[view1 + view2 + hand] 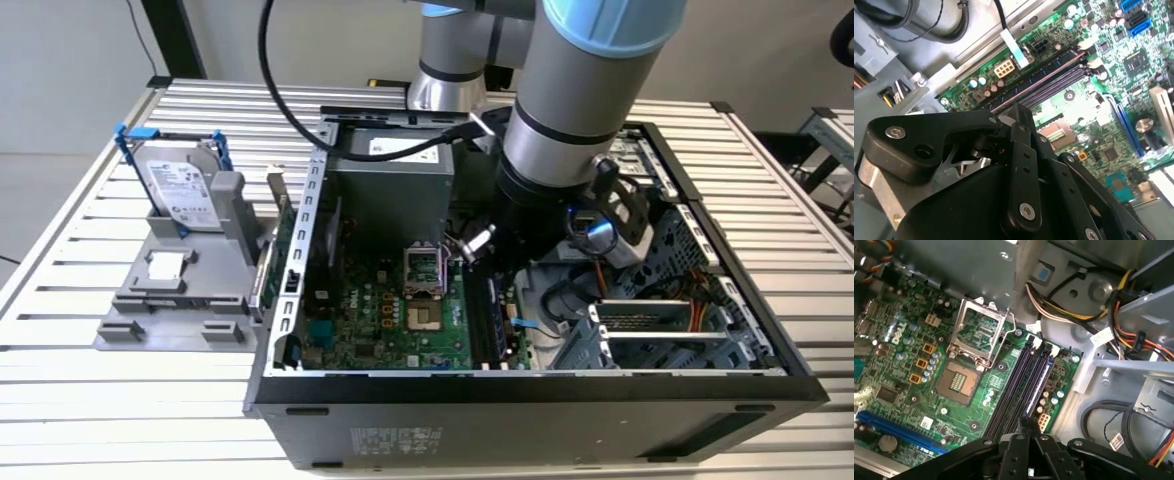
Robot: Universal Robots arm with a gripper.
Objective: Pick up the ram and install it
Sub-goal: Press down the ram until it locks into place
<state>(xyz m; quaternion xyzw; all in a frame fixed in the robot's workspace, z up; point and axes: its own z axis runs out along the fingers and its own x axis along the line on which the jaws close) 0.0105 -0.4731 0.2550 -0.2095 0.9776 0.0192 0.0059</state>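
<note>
Black gripper (pixel 483 248) is down inside the open grey PC case (pixel 534 385), right over the black memory slots (pixel 1016 385). Fingers (pixel 1019 440) are pinched nearly together; can't tell if anything is between them.

What looks like the ram, a long dark-blue board stick (pixel 1044 72), is standing in the slot nearest the case wall; can't tell if it's seated.

My guess: light, stiff, brittle. Hold by the long edges, not the chips.

Crowding it: silver CPU socket frame (pixel 979 332), yellow-orange cable bundle (pixel 1064 302), grey drive cage (pixel 661 335).

No legible text on boards, drive (pixel 186 190) or labels, except DELL on the motherboard
</note>
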